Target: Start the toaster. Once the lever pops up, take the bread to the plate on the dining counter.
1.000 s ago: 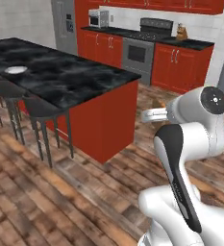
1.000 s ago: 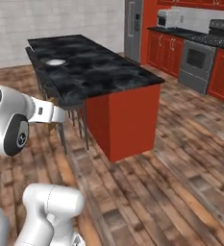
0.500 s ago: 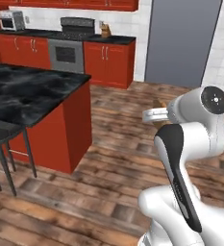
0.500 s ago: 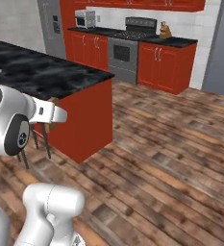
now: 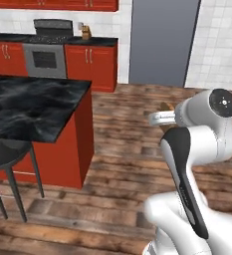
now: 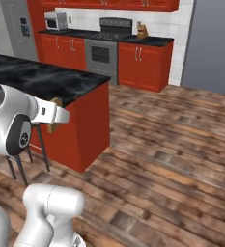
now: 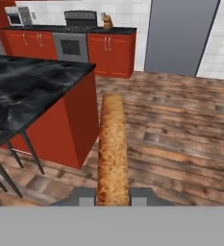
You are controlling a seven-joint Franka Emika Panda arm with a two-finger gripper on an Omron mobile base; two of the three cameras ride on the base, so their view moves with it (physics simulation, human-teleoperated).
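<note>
Reaching level over the wood floor, the end effector (image 7: 113, 196) clamps the bread (image 7: 112, 149) edge-on beside the dining counter (image 7: 27, 91).

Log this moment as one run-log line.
phase: carrying | gripper: shut on bread, edge-on | dining counter: ahead-left of the base, corner nearest | bar stool: at counter side | bread: not yet plated

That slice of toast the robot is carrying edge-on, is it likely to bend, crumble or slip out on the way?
The toast probably stays stiff: it juts straight out from the gripper without sagging. It looks thick and small, so likely light. Its rough, speckled crust should give some grip, though a hard squeeze might crumble it. The jaws pinch just one end, so a jolt could perhaps tilt it.
</note>
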